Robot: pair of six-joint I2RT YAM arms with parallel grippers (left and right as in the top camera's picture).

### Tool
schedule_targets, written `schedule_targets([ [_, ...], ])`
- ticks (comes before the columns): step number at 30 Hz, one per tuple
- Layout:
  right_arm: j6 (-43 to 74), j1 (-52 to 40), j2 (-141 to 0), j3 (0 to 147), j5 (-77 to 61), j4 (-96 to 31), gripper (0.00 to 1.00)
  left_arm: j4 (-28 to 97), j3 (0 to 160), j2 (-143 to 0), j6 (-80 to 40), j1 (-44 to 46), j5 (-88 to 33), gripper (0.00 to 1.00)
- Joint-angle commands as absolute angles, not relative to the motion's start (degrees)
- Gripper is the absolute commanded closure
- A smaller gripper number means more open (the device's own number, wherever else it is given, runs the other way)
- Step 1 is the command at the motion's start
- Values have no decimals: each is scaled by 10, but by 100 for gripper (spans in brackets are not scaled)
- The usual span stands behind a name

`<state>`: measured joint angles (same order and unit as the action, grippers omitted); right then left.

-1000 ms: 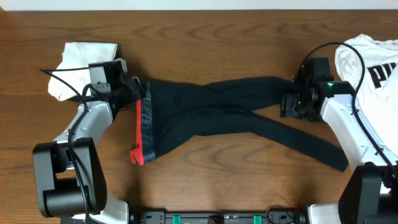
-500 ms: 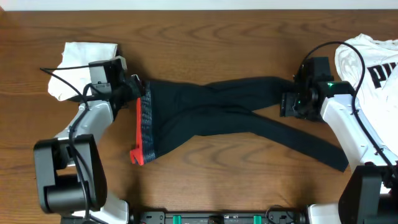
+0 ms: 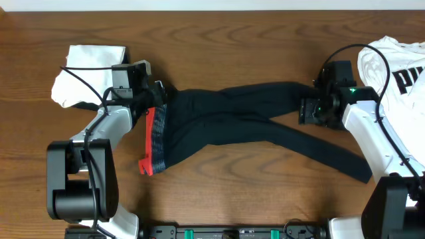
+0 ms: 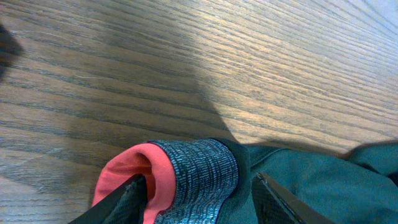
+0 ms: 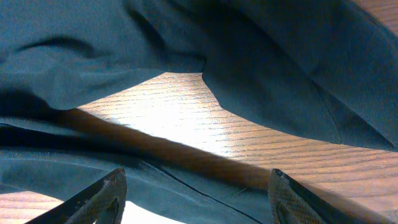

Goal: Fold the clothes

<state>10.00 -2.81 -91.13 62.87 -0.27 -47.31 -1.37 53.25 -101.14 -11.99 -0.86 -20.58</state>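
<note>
A brown wooden worktop point(image 3: 219, 40) fills nearly the whole overhead view, its grain running lengthwise in long wavy bands with a few oval swirls. Along the far edge runs a narrow pale strip point(image 3: 212, 4); whether it is wall or floor cannot be told. Light falls from above. Close up, the wood shows fine parallel lines, a bright patch point(image 5: 180, 124) of glare, and a broad soft shadow point(image 4: 143, 81) slanting across the boards.
</note>
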Motion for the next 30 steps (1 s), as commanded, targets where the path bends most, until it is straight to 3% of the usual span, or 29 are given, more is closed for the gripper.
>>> schedule_targets([
  [1, 94, -26, -914, 631, -4, -473, 29, -17, 536, -1016, -117, -10, -202, 44],
  [2, 94, -26, -914, 631, -4, -473, 28, -19, 536, -1016, -117, -9, -203, 45],
  [7, 93, -26, -914, 631, -2, -473, 28, -32, 536, -1014, -117, -9, -203, 74],
  [12, 93, -26, -914, 631, -2, -475, 28, -36, 536, -1013, -117, -9, -203, 76],
  [17, 93, -26, -914, 631, -2, -475, 28, -40, 542, -1003, -117, -9, -203, 94],
  [30, 93, -26, -914, 631, -3, -477, 29, 18, 609, -806, -117, -9, -203, 94],
])
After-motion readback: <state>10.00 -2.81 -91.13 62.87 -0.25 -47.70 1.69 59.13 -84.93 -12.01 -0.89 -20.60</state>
